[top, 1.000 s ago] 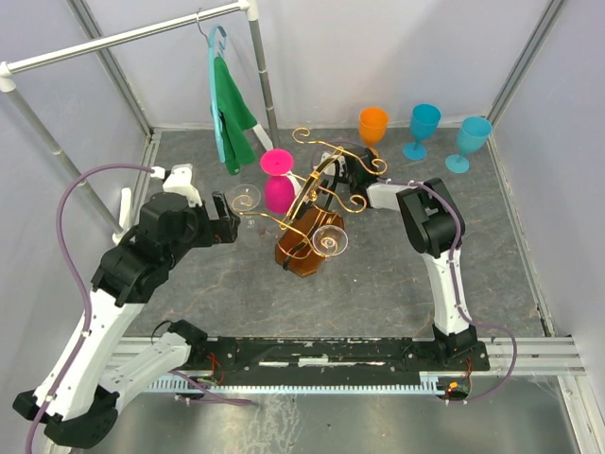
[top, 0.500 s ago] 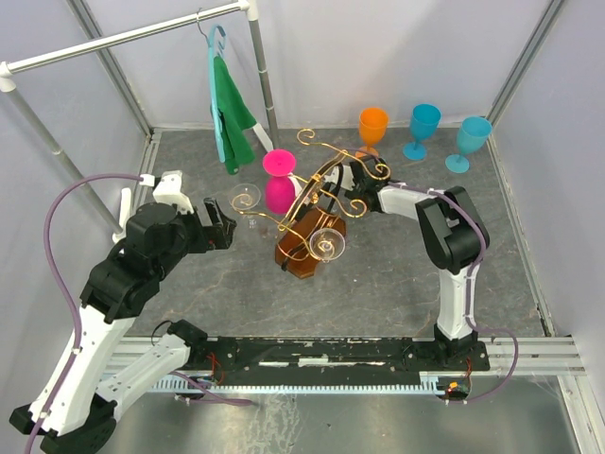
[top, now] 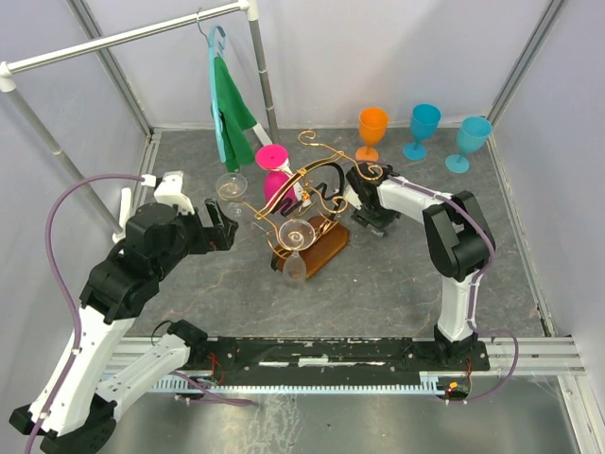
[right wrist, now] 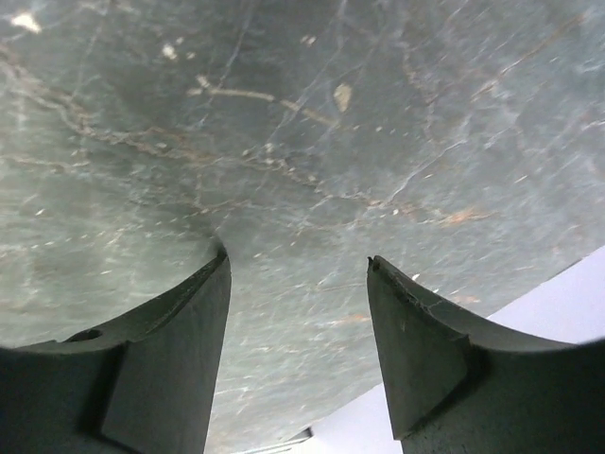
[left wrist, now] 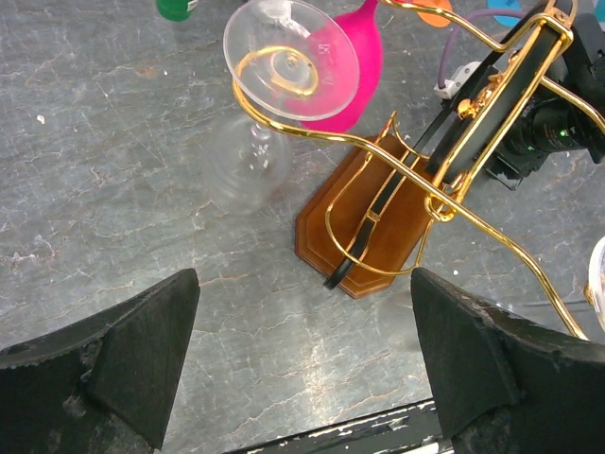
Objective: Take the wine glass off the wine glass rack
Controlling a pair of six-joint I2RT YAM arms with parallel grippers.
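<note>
Overhead, the rack point(top: 312, 203) stands mid-tabletop point(top: 397, 284). A clear wine glass point(top: 230, 185) hangs from its left arm, just beyond the left tool point(top: 225, 227), and the right tool point(top: 371, 225) sits beside the rack's right side. From the left wrist, the fingers point(left wrist: 132, 359) are spread wide and empty, with the glass ahead, its foot hooked in a gold scroll. Best to advance level, close on the stem, then slide it outward along the wire. From the right wrist, that tool's fingers are parted over bare tabletop, holding nothing.

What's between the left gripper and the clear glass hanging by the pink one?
Only bare table: the left wrist view shows nothing between the left gripper and the clear glass.
</note>
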